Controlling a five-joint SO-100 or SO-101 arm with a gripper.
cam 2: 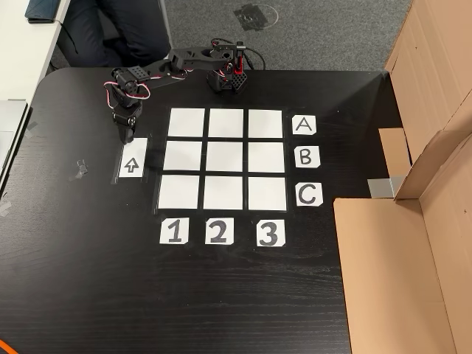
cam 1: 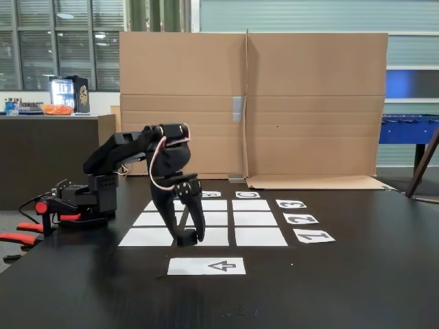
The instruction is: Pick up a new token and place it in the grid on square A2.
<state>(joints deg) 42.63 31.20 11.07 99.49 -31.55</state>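
The grid comprised nine white squares, labelled A, B, C and 1, 2, 3; square A2 lay bare. One arrow sheet (printed outline arrow) lay beside it. The gripper hung by that sheet; its opening and any token could not be made out.

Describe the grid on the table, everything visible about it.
The grid is nine plain white paper rectangles lying flat on the black table, three rows of three with narrow dark gaps between them. In the other view, paper labels A, B, C run down its right side and 1, 2, 3 along its bottom. All nine squares look bare. The gripper hangs just off its left edge.
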